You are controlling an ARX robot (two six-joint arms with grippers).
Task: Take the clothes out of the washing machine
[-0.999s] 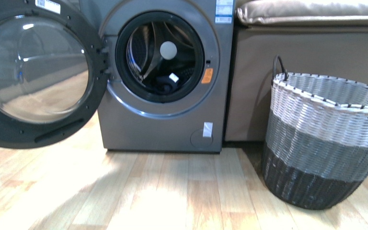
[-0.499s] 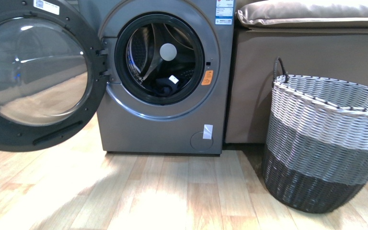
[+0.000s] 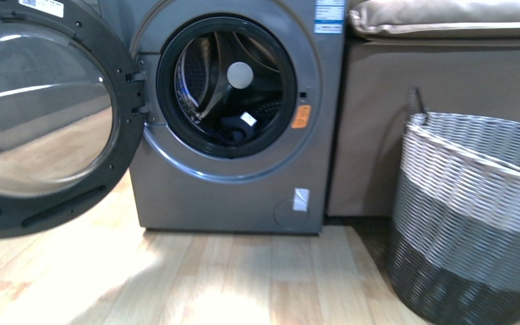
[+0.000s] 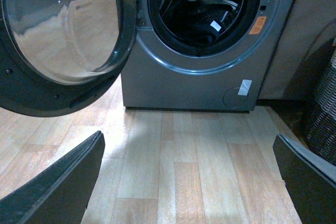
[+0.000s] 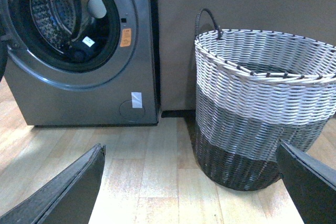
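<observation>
The grey washing machine (image 3: 230,183) stands ahead with its round glass door (image 3: 40,115) swung open to the left. The dark clothes (image 3: 233,128) with a small white tag lie at the bottom of the steel drum. They also show in the left wrist view (image 4: 207,27) and the right wrist view (image 5: 81,51). My left gripper (image 4: 189,182) is open and empty above the wooden floor, short of the machine (image 4: 184,85). My right gripper (image 5: 191,187) is open and empty, with the machine (image 5: 79,95) and the basket beyond it. Neither arm shows in the front view.
A woven white, grey and black basket (image 3: 474,223) stands on the floor to the right of the machine; it also shows in the right wrist view (image 5: 262,103). A brown couch (image 3: 440,81) stands behind it. The open door juts out on the left over the wooden floor (image 3: 210,284).
The machine and the basket look larger and sit lower in the front view; the camera has come closer to them.
</observation>
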